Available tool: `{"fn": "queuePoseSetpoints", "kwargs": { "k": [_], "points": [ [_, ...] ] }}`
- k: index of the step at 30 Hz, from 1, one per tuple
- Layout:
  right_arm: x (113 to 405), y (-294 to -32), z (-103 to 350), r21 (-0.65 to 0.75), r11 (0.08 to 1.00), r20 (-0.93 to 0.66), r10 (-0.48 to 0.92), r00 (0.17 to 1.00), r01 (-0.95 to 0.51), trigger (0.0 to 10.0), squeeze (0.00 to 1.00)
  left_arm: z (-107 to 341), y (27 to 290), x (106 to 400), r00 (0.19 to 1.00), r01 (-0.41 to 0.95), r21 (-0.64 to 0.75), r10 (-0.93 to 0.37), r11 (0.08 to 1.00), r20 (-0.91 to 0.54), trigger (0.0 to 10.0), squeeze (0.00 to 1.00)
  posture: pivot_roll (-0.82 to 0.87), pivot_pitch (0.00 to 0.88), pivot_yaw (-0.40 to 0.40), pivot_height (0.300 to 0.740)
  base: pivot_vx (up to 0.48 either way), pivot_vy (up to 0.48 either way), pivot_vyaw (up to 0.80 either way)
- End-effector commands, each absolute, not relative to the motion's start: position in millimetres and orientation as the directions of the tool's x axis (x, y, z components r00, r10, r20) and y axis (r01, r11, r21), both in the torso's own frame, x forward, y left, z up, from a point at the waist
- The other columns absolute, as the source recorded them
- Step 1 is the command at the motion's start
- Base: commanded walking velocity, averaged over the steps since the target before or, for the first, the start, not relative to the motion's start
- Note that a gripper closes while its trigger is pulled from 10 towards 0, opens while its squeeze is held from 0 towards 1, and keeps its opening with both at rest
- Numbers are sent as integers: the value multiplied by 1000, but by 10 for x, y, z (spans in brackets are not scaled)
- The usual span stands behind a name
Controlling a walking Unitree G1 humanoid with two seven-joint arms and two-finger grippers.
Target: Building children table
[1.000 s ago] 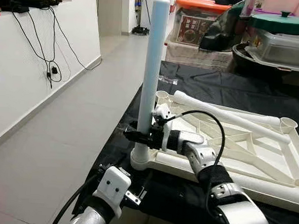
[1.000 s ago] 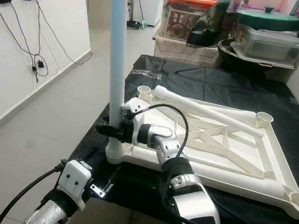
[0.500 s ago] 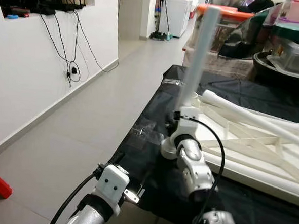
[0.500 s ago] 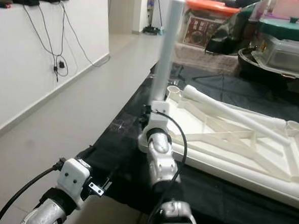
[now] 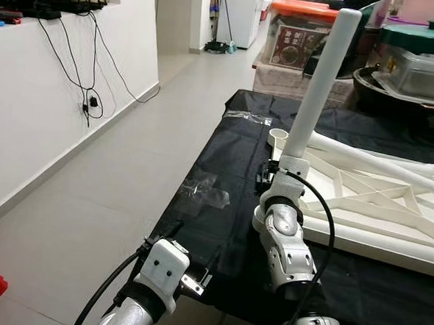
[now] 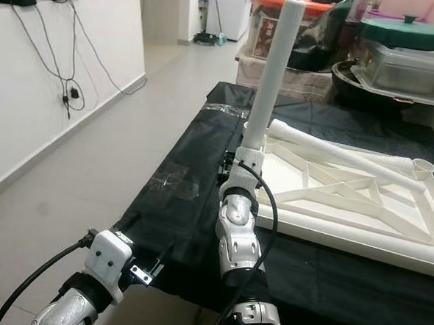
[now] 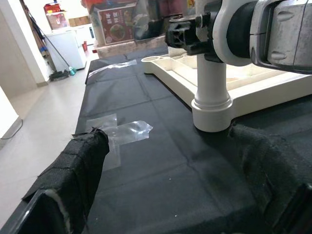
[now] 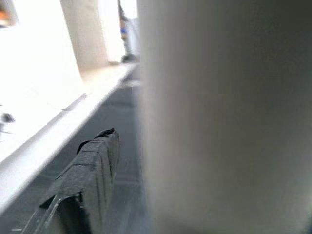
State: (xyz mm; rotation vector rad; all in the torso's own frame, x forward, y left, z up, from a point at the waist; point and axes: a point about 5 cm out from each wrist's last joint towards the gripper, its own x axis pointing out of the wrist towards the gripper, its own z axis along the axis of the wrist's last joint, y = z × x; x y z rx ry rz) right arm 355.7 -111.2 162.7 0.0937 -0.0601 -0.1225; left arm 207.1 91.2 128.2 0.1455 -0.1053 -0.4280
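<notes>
Nearest the camera, the left gripper [image 7: 161, 185] is held low at the near edge of the black-covered table [image 5: 225, 155]; its fingers [image 7: 73, 161] are seen spread apart with nothing between them, pointed toward the corner socket [image 7: 211, 109]. Just beyond, the right gripper [image 6: 231, 167] is set against the lower part of the upright table leg [image 5: 318, 80]. In the right wrist view the leg fills the frame beside one finger [image 8: 92, 165], so the fingers appear to be open around it, though the opposite finger is hidden. The leg stands in the near corner socket of the upturned white tabletop frame [image 5: 390, 217], leaning slightly. Farther back, a second leg [image 6: 335, 151] lies across the frame.

The leg is judged to be light, stiff, smooth plastic and liable to slip. A low hold near the socket is advised.
</notes>
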Motion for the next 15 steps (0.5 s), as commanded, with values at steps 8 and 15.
{"fn": "queuePoseSetpoints", "kwargs": {
  "k": [8, 15],
  "points": [
    [3719, -1085, 1731, 182, 911, 125, 352, 928, -370, 10000, 0, 1259, 910, 2091, 905, 409, 158, -421, 899, 53, 10000, 0, 117, 0, -56, 740, 0, 0, 0],
    [3676, -980, 1654, 269, 598, 38, 777, 628, -755, 10000, 0, 1259, 908, 2095, 903, 412, 165, -425, 896, 54, 10000, 0, 121, 0, -52, 740, 0, 0, 0]
  ]
}}
